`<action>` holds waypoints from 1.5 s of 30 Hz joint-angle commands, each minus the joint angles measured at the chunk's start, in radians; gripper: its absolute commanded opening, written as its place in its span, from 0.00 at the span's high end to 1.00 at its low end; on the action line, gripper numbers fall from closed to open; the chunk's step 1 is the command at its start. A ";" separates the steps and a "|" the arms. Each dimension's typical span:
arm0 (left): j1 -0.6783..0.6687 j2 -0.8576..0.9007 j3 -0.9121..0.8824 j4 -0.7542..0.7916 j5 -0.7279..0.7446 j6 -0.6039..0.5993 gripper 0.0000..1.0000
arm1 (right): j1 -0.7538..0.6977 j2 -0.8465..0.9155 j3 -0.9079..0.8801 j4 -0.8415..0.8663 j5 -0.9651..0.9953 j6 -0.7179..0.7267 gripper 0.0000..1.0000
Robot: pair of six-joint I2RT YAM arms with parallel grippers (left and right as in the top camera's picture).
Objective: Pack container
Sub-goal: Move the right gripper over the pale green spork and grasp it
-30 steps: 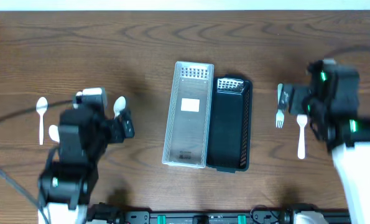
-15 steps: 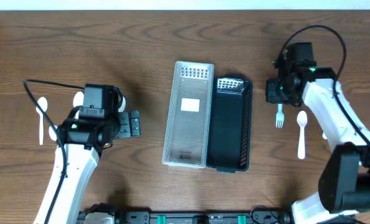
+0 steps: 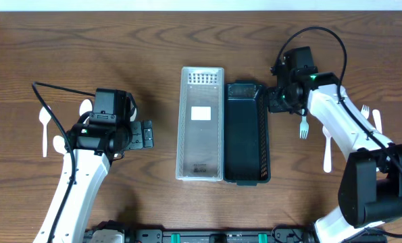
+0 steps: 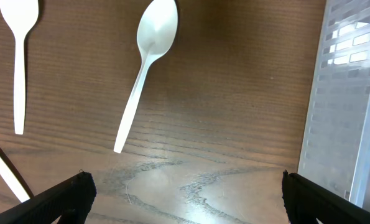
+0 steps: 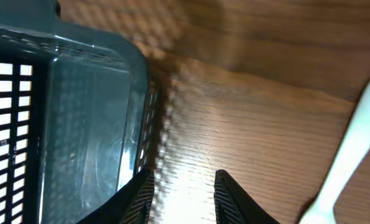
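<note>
**Left fingers**: spread wide with nothing between them, held above the worktop.
- A white spoon lies straight ahead of them, flat on the wood, with its bowl at the far end and its handle tip nearest the fingers.
- Its long axis runs almost along the line of approach and leans slightly to one side, so the handle lies across the direction in which the fingers close.
- The handle sits off the middle of the gap, nearer one finger than the other.
- A second spoon lies beyond it on that same side, apart from it.
- The clear tray stands on the opposite side. Its perforated wall is near the spoon but not touching it.

**Right fingers**: drawn close together, leaving a narrow gap in which only bare wood shows. They hold nothing.
- The corner of the black tray lies just beside them. Whether a finger touches its wall cannot be settled.
- A white fork lies near on the other side.

**Trays:** in the overhead view the two trays stand side by side at mid-worktop with their long edges together. Both are empty.

**Assessment:**
- Packing has not begun.
- The left arm is the nearer one to the spoon.
- The next move appears to call for a small sideways shift to centre the handle in the gap, then a descent.
- No turn of the wrist seems necessary.
</note>
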 commanded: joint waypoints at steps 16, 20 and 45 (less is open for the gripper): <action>0.000 0.001 0.011 -0.004 0.011 -0.008 0.02 | -0.169 -0.035 0.252 -0.259 0.287 0.066 0.05; 0.000 0.001 0.011 -0.004 0.011 -0.008 0.02 | -0.206 -0.031 0.234 -0.318 0.175 0.067 0.02; 0.000 0.001 0.011 -0.021 0.011 -0.009 0.02 | -0.204 0.001 -0.237 0.119 0.171 0.093 0.10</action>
